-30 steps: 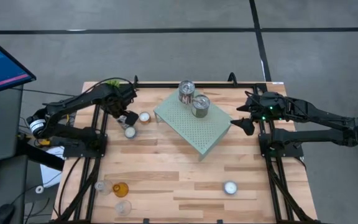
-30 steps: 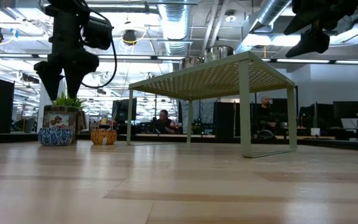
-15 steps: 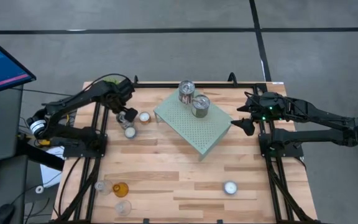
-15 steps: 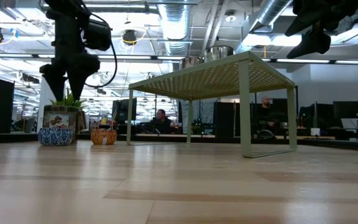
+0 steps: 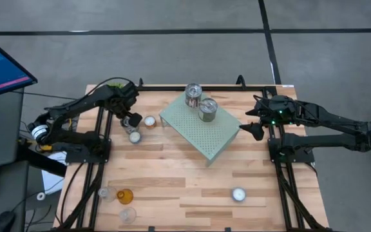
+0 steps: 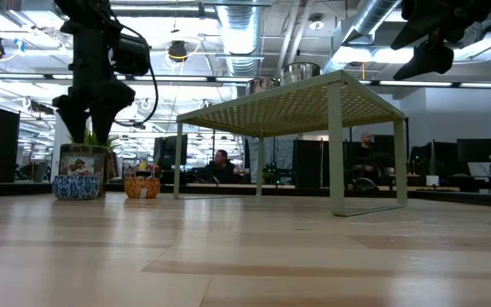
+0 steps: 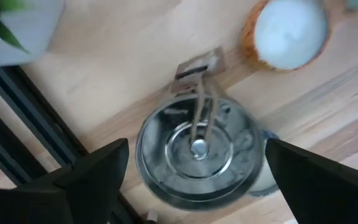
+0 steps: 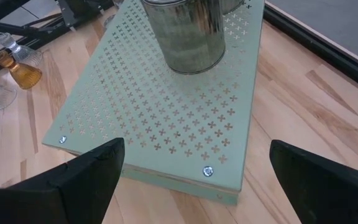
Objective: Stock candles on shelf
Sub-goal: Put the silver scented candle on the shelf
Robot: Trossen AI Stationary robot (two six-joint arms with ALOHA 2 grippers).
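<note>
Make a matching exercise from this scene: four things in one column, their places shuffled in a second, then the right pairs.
1. silver tins
2. amber glass holder
3. left gripper
4. lone tealight

A. on the wood, near the table's front right
B. on the shelf
C. open over a tin on the table
D. front left corner, among clear glasses

Pairs: 1-B, 2-D, 3-C, 4-A

floor (image 5: 172,51): grey concrete | ceiling ducts (image 6: 245,38) | bg desks (image 6: 450,183)
</note>
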